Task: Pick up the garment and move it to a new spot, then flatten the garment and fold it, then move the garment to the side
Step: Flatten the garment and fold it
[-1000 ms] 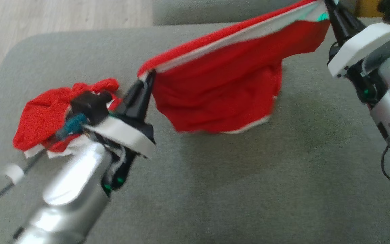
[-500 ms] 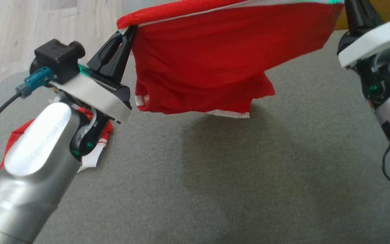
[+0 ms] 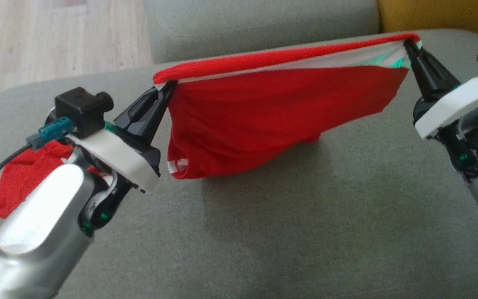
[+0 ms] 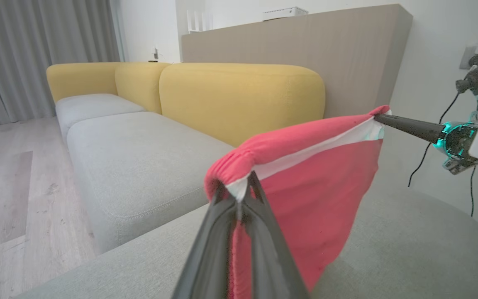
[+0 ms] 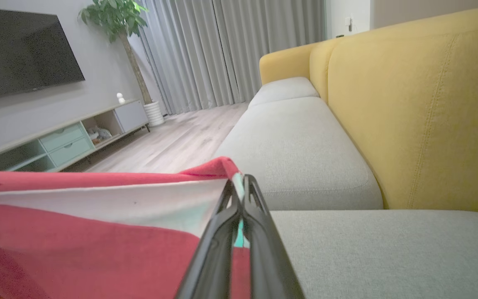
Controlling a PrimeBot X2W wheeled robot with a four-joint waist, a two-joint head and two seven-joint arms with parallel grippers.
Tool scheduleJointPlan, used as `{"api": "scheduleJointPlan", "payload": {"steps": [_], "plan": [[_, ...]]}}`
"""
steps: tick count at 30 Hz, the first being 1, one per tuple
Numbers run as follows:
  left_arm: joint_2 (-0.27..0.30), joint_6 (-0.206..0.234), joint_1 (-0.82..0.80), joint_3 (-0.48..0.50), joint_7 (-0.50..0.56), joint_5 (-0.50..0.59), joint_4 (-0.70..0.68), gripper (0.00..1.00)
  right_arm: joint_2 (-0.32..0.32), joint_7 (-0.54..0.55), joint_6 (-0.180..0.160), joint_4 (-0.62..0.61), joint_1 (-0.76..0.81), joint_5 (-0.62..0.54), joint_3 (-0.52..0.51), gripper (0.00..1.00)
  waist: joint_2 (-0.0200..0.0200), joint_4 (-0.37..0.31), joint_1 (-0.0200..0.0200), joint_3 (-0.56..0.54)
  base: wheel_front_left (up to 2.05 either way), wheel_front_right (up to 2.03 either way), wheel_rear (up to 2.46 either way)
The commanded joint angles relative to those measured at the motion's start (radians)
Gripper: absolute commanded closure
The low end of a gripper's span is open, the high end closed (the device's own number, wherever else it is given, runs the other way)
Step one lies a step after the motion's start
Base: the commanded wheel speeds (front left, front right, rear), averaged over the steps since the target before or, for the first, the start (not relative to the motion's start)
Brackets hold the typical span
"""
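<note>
Red fabric garment with white top band [image 3: 272, 120] is hanging taut above the grey sofa cushion [image 3: 305, 232], sagging loosely below. Left gripper [image 3: 167, 86] and right gripper [image 3: 408, 42] are each pinching a top corner, jaws clamped tight.

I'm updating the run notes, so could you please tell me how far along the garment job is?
Done: the red fabric garment with a white band is picked up, its top edge stretched between the shut left jaws and right jaws. In hand: the move to a new spot, as it hangs over the grey fabric sofa cushion. Left: laying it down, flattening, folding and moving it aside.
</note>
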Motion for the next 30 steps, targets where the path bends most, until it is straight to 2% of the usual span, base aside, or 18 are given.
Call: {"api": "scheduleJointPlan", "payload": {"steps": [1, 7, 10, 13, 18, 21, 26, 29, 30], "plan": [[0.058, 0.01, -0.055, 0.055, 0.007, -0.002, -0.046, 1.0, -0.024, 0.018, -0.001, -0.043, 0.003, -0.025, -0.023, 1.0, 0.0, -0.003, 0.0, 0.028, 0.0, 0.0, 0.0], [0.075, 0.003, -0.136, 0.071, 0.049, -0.003, -0.05, 1.0, -0.009, 0.086, -0.001, -0.083, -0.02, -0.128, -0.131, 1.0, 0.0, -0.011, 0.0, 0.127, 0.0, 0.0, 0.0], [0.066, -0.015, -0.253, 0.083, 0.068, 0.012, 0.015, 1.0, 0.037, 0.12, -0.001, -0.075, -0.107, -0.194, -0.171, 1.0, 0.0, -0.026, 0.0, 0.191, 0.0, 0.0, 0.0], [0.04, -0.032, -0.405, 0.092, 0.068, 0.039, 0.126, 1.0, 0.099, 0.118, -0.001, -0.012, -0.249, -0.278, -0.21, 1.0, 0.0, -0.045, 0.0, 0.251, 0.0, 0.0, 0.0], [-0.03, -0.044, -0.655, 0.121, -0.02, 0.09, 0.335, 1.0, 0.206, -0.046, -0.001, 0.166, -0.507, -0.434, -0.299, 1.0, 0.0, -0.062, 0.0, 0.308, 0.0, 0.0, 0.0], [-0.074, -0.052, -0.757, 0.123, -0.102, 0.116, 0.447, 1.0, 0.251, -0.125, -0.001, 0.29, -0.598, -0.511, -0.369, 1.0, 0.0, -0.054, 0.0, 0.321, 0.0, 0.0, 0.0], [-0.136, -0.071, -0.766, 0.083, -0.202, 0.109, 0.578, 1.0, 0.295, -0.157, -0.001, 0.423, -0.584, -0.569, -0.389, 1.0, 0.0, -0.042, 0.0, 0.32, 0.0, 0.0, 0.0], [-0.164, -0.077, -0.693, 0.031, -0.222, 0.079, 0.606, 1.0, 0.296, -0.151, -0.001, 0.474, -0.515, -0.571, -0.339, 1.0, 0.0, -0.032, 0.0, 0.314, 0.0, 0.0, 0.0], [-0.172, -0.078, -0.615, -0.027, -0.23, 0.045, 0.585, 1.0, 0.289, -0.124, -0.001, 0.498, -0.461, -0.555, -0.293, 1.0, 0.0, -0.028, 0.0, 0.305, 0.0, 0.0, 0.0]]}}
